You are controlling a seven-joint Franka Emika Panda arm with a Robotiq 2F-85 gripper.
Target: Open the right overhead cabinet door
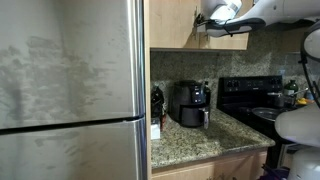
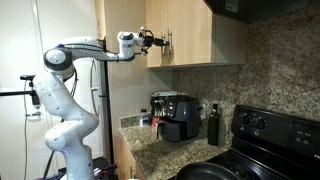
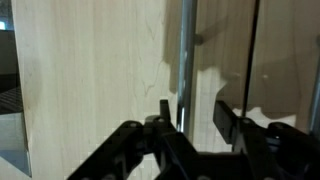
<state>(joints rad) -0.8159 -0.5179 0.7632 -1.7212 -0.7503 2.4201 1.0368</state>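
Granite countertop (image 1: 190, 140) runs beneath tan overhead cabinets, with a steel fridge (image 1: 70, 90) to the left. High up, the right overhead cabinet door (image 2: 190, 35) looks shut. The gripper (image 3: 195, 112) has its fingers (image 3: 165, 112) spread either side of the door's left-edge handle (image 3: 185, 50), with clear air in front of the door.

Arm (image 2: 88, 50) raised, outstretched; fingers (image 3: 226, 120) apart.

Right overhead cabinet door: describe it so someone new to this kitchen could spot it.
Find the steel fridge, then the tan wall cabinets above the granite counter beside it. The right overhead cabinet door is the one nearer the black stove; its silver bar handle runs along its left edge.
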